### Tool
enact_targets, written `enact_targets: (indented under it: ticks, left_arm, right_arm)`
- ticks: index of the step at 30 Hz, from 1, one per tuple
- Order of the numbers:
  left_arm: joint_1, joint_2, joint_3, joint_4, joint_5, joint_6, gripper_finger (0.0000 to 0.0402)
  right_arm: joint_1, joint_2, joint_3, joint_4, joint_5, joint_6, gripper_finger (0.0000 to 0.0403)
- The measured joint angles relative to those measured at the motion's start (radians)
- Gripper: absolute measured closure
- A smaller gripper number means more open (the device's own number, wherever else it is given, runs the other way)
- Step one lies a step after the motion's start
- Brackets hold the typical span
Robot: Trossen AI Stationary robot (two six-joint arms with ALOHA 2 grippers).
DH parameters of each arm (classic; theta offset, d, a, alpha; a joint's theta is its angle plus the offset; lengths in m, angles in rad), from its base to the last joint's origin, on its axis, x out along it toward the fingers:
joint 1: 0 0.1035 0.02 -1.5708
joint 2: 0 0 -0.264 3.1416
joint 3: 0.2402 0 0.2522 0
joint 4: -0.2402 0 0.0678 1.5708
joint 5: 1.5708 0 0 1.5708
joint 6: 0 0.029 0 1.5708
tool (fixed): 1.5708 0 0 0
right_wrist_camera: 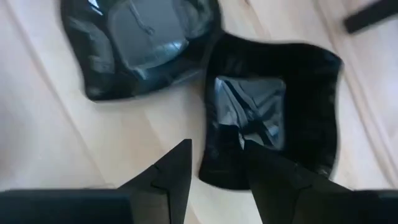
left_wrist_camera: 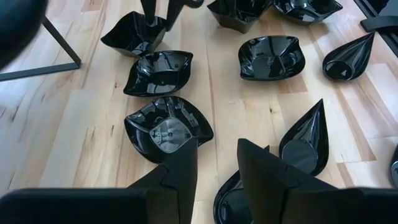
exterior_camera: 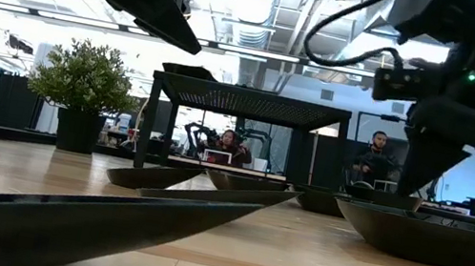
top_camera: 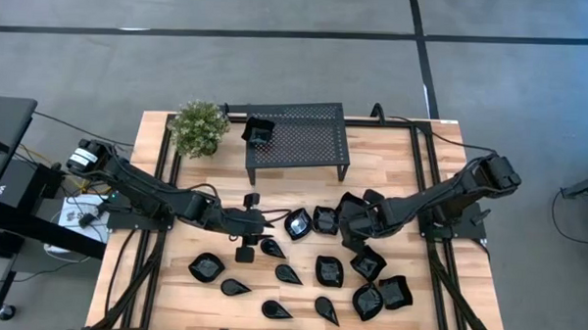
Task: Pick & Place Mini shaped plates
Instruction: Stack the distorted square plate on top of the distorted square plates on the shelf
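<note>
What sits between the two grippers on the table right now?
In the high view, two squarish mini plates lie side by side between the left gripper and right gripper.

Left arm reaches in from the table's left, left gripper (top_camera: 269,223) raised at centre, fingers parted, empty. Right arm stretches in from the right, right gripper (top_camera: 349,226) low, fingers parted.

Plates (top_camera: 331,270) crowd the counter (top_camera: 143,277) between my left hand (top_camera: 264,222) and right hand (top_camera: 347,229), so I have only thin strips of bare wood to pass between them. Behind them the stand (top_camera: 297,139) and the plant (top_camera: 198,127) block the back. The open wood lies along the front left corner and left of the plates.
</note>
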Motion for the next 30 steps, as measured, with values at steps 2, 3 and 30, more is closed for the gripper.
enact_targets:
  ticks: [2, 3, 30]
  left_arm:
    - [0.000, 0.000, 0.000, 0.002, 0.000, 0.000, 0.0286]
    - [0.000, 0.000, 0.000, 0.005, 0.000, 0.000, 0.0286]
    - [0.000, 0.000, -0.001, 0.051, 0.000, 0.002, 0.0286]
  right_arm:
    - [-0.001, 0.000, -0.005, 0.020, 0.000, 0.000, 0.0266]
    - [-0.005, 0.000, -0.010, 0.044, 0.000, 0.000, 0.0267]
    - [-0.040, -0.002, -0.053, 0.110, -0.061, -0.126, 0.0392]
